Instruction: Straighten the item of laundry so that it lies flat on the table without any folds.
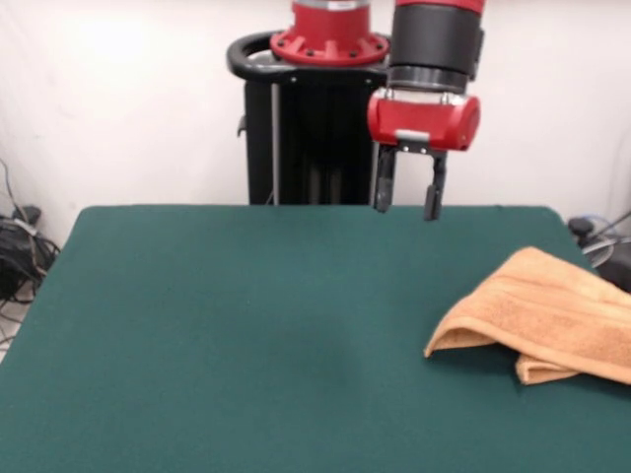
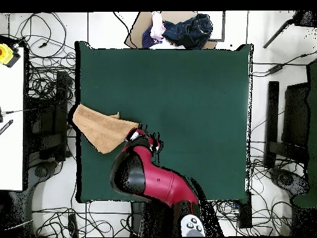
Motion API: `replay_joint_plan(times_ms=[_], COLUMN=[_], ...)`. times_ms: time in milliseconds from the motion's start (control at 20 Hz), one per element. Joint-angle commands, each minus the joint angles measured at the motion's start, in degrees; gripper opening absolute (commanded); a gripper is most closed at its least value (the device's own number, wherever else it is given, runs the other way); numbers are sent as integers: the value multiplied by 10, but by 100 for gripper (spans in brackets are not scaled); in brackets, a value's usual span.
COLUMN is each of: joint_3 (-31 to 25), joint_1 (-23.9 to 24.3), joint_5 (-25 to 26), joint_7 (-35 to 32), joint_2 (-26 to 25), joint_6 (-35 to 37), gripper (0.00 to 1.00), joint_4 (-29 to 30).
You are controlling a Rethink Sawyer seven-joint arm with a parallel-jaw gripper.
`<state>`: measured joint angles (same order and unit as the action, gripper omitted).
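The light orange towel (image 1: 548, 313) lies crumpled at the right side of the dark green table (image 1: 246, 335), folded over itself, with its right part reaching the table's edge. In the overhead view the towel (image 2: 101, 127) sits at the left edge of the table (image 2: 186, 93) and sticks out past it. My gripper (image 1: 407, 200) hangs above the table's far edge, left of and behind the towel. It is open and empty, fingers pointing down. In the overhead view the red and black arm (image 2: 151, 176) covers the gripper, right beside the towel's near corner.
The black pedestal (image 1: 306, 128) stands behind the table's far edge. Cables (image 1: 20, 246) lie on the floor on both sides. A pile of clothes shows at the top edge of the overhead view, beyond the table.
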<state>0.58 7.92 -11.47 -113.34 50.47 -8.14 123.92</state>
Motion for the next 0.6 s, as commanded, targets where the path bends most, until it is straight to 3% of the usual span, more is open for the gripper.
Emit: replay_joint_plan(times_ms=[50,600], joint_3=[-83,-88], joint_1=[16,-2], joint_5=[4,-27], joint_7=[-147,-153], joint_2=[-29,-60], joint_6=[-36,-67], gripper=[100,100], joint_4=[-2,-27])
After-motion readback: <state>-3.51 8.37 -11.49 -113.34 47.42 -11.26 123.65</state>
